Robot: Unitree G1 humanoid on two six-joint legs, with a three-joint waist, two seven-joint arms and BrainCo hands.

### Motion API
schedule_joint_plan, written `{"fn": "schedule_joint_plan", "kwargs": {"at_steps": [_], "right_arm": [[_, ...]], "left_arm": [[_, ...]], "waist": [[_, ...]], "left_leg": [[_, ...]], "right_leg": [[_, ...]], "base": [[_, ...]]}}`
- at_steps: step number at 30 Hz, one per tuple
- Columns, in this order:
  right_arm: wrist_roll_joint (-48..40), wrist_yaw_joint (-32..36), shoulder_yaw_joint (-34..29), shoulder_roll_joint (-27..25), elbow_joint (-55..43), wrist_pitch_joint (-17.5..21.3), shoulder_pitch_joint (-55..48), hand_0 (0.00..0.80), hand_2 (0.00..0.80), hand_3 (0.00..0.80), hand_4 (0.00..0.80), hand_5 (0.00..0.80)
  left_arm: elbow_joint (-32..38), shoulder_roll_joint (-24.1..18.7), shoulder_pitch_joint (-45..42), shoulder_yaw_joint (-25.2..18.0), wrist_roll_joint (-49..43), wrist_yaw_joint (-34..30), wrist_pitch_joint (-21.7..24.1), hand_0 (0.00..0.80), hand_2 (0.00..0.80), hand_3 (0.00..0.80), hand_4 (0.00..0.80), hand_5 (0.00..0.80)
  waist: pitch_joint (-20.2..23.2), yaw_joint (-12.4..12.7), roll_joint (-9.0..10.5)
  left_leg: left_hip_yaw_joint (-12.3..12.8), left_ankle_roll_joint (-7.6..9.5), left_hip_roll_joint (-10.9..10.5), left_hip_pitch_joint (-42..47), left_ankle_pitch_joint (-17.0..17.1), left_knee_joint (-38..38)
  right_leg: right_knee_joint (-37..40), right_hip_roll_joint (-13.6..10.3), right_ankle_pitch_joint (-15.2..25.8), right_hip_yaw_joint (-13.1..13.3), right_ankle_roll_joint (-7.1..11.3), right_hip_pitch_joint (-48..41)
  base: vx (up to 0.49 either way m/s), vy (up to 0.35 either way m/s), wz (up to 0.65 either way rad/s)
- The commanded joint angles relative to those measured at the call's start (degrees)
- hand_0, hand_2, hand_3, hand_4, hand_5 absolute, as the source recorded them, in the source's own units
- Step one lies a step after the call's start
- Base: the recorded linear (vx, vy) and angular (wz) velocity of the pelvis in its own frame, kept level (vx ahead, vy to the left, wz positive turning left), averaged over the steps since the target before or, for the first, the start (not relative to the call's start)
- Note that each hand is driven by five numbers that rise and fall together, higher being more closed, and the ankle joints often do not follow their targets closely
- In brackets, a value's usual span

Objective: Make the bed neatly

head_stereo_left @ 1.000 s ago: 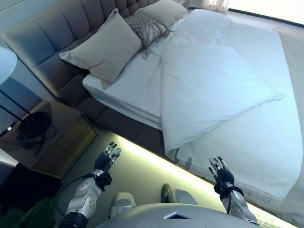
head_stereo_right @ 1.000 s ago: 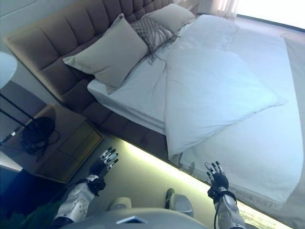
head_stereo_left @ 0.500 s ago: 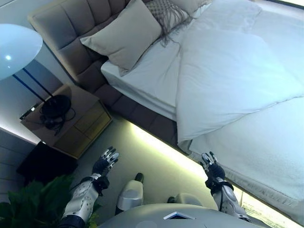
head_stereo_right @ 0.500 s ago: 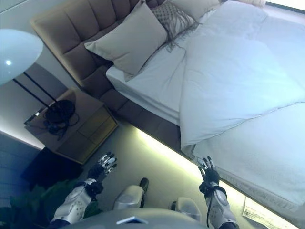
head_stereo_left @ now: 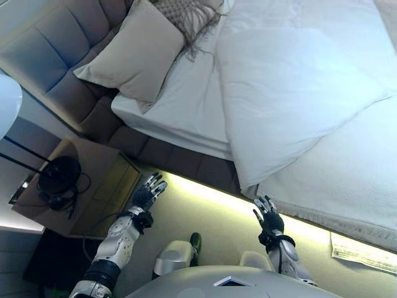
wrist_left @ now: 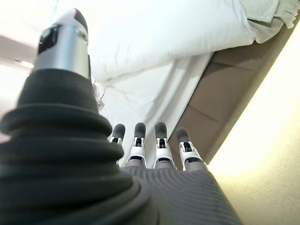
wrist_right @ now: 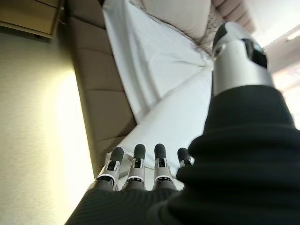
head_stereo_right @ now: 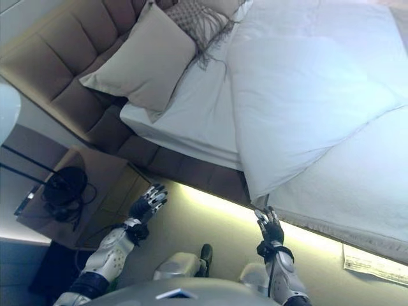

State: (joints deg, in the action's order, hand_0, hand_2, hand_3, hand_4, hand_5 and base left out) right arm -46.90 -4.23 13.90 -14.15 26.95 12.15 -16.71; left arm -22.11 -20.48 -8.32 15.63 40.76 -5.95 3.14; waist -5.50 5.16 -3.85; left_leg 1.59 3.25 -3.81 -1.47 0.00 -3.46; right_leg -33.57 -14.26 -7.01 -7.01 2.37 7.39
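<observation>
A bed (head_stereo_left: 186, 158) with a brown padded frame and headboard carries a white sheet (head_stereo_left: 186, 105) and a white duvet (head_stereo_left: 291, 93) folded back at an angle, its corner (head_stereo_left: 251, 183) hanging over the near side. A beige pillow (head_stereo_left: 139, 53) and a fringed cushion (head_stereo_left: 183, 12) lean at the headboard. My left hand (head_stereo_left: 149, 192) is open above the floor beside the bed, empty. My right hand (head_stereo_left: 268, 217) is open just below the hanging duvet corner, not touching it. The right wrist view shows the sheet and duvet (wrist_right: 164, 117) past straight fingers.
A wooden nightstand (head_stereo_left: 93, 186) stands left of the bed with a black lamp base and cable (head_stereo_left: 59, 177) on it. A lit strip runs under the bed's edge (head_stereo_left: 205, 192). A paper or cloth (head_stereo_left: 363, 251) lies on the floor at right.
The camera has shifted, so the bed sits differently in view. The right hand has lowered and both hands have reached closer to the bed side; the right hand is now just under the duvet corner.
</observation>
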Motion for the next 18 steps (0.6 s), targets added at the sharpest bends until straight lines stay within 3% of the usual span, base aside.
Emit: {"fn": "schedule_joint_plan", "kwargs": {"at_steps": [1, 4, 9, 14, 18], "right_arm": [[-0.6, 0.51, -0.58, -1.23, -5.74, 3.17, -1.94, 0.0, 0.0, 0.0, 0.0, 0.0], [-2.25, 2.36, -1.45, -1.63, -3.83, 2.08, 0.09, 0.0, 0.0, 0.0, 0.0, 0.0], [-2.2, 2.97, -3.01, -0.63, -0.3, 0.95, 3.09, 0.0, 0.0, 0.0, 0.0, 0.0], [-1.17, 5.13, -3.58, -0.08, -0.34, 0.69, 1.37, 0.0, 0.0, 0.0, 0.0, 0.0], [-0.53, 5.73, -3.64, -0.24, -0.17, 0.32, 0.02, 0.0, 0.0, 0.0, 0.0, 0.0]], "left_arm": [[5.73, -1.91, -2.59, -0.2, -0.37, 2.77, 2.94, 0.0, 0.0, 0.0, 0.0, 0.0], [5.66, -1.95, -2.5, -0.48, -0.29, 3.3, 3.6, 0.0, 0.0, 0.0, 0.0, 0.0], [5.39, -2.87, -2.6, -4.34, -0.14, 1.14, 1.28, 0.0, 0.0, 0.0, 0.0, 0.0], [1.99, -2.77, -4.08, -6.86, -1.45, -3.26, 0.97, 0.0, 0.0, 0.0, 0.0, 0.0], [2.29, -2.38, -4.67, -6.95, -1.48, -4.53, 0.95, 0.0, 0.0, 0.0, 0.0, 0.0]], "waist": [[1.2, -1.45, 1.16], [0.5, -3.1, 2.09], [-0.1, -3.84, 3.8], [0.85, -4.05, 4.42], [2.13, -4.1, 5.02]], "left_leg": [[-3.56, 1.52, -1.97, -2.52, 2.37, -1.15], [-3.02, 1.13, -2.56, 0.89, 0.02, 0.16], [-4.85, 1.49, -3.49, 6.17, -5.27, 1.83], [-6.68, 1.1, -2.16, 9.91, -8.18, 1.71], [-7.28, -0.36, 0.0, 11.39, -9.0, -0.32]], "right_leg": [[5.79, 0.48, 11.34, -0.59, 1.94, -0.81], [20.22, 2.54, 14.34, -1.05, 3.16, 3.14], [35.62, 2.84, 22.84, 0.82, 6.75, 5.76], [37.15, 2.26, 24.24, 0.63, 7.53, 5.55], [35.74, 2.44, 22.25, -0.41, 7.6, 4.36]], "base": [[0.173, -0.073, -0.23], [0.219, -0.089, -0.27], [0.299, -0.097, 0.05], [0.37, -0.133, 0.6], [0.327, -0.194, 0.48]]}}
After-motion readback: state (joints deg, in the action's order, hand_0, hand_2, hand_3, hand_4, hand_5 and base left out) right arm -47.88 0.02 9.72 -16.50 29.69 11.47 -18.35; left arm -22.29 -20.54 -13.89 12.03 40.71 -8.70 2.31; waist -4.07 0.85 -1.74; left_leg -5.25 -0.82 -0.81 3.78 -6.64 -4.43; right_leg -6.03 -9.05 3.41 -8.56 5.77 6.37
